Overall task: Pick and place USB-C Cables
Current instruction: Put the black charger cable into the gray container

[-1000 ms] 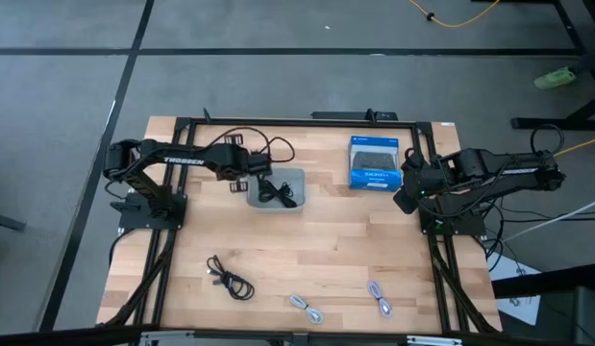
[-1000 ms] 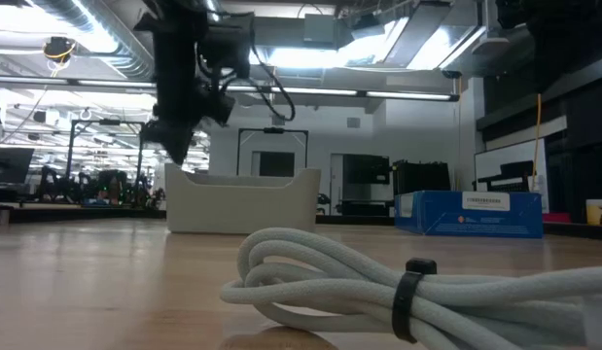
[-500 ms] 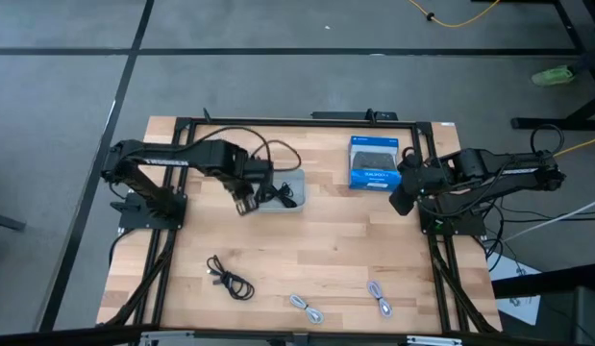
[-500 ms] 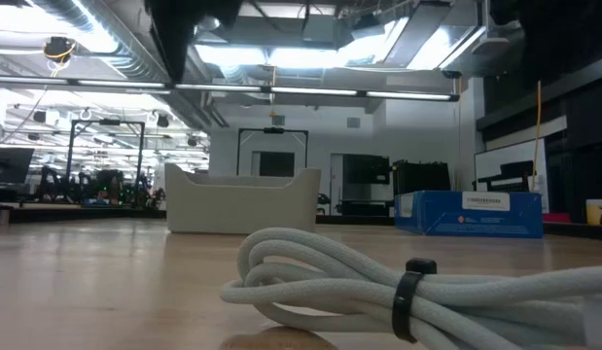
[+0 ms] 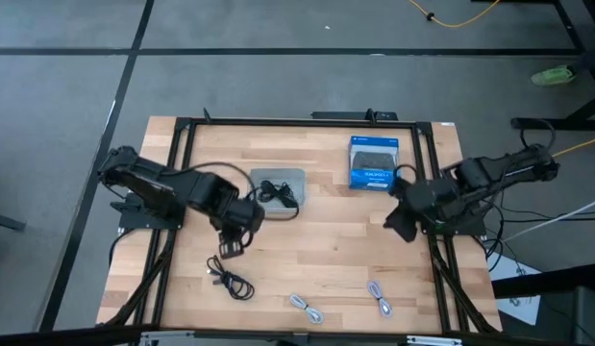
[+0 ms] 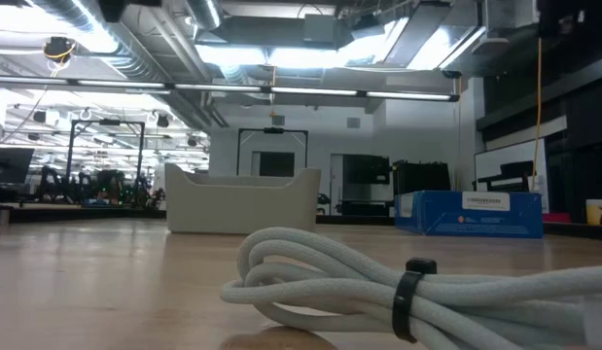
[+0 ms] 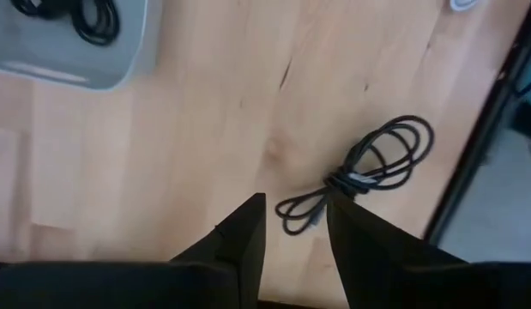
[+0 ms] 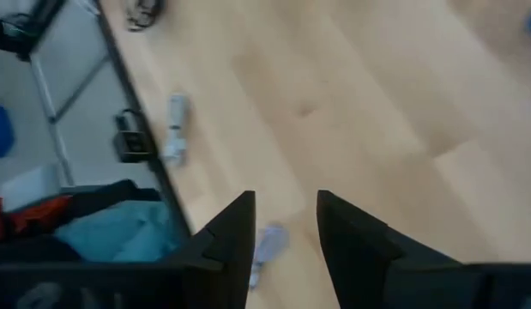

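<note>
Grey tray holding 1 black cable [image 5: 278, 195] on wooden counter [image 5: 316, 240], another black cable [image 5: 230, 277] and 2 white cables [image 5: 307, 308] near front edge, blue box [image 5: 374, 161] at back, left pincer [image 5: 230, 247] fingers apart above loose black cable, right pincer [image 5: 398, 228] apart too, open workshop behind.

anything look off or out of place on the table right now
Nothing looks off: the black cable in the grey tray is fully inside. The loose black cable and two white cables lie tidy, bundled.
</note>
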Controlling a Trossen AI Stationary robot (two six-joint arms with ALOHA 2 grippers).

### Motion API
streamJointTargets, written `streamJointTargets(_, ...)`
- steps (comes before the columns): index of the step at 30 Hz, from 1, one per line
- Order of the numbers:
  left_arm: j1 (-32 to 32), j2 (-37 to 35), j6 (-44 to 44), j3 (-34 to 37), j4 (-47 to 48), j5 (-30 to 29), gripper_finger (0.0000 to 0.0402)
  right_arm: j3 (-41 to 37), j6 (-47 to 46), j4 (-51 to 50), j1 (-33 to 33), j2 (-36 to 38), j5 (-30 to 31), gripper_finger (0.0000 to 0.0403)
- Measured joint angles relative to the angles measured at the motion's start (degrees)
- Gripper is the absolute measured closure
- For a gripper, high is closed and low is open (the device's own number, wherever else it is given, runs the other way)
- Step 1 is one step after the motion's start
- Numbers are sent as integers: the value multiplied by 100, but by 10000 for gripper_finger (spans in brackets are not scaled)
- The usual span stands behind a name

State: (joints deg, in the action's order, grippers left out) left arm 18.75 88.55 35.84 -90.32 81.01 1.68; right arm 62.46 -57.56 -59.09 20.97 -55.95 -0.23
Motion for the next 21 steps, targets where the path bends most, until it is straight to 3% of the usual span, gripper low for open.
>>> streamJointTargets(10, 903, 2, 414, 0, -174, -1244, 282, 0, -2437, 273, 1731, -1406, 388, 273)
streamJointTargets(16, 1251, 15, 663, 0, -278, -1460, 282, 0, -3882, 341, 2271, -2486, 405, 273)
streamJointTargets(21, 1476, 70, 1090, 47, -620, -1773, 282, 0, -4332, 670, 2535, -3180, 408, 273)
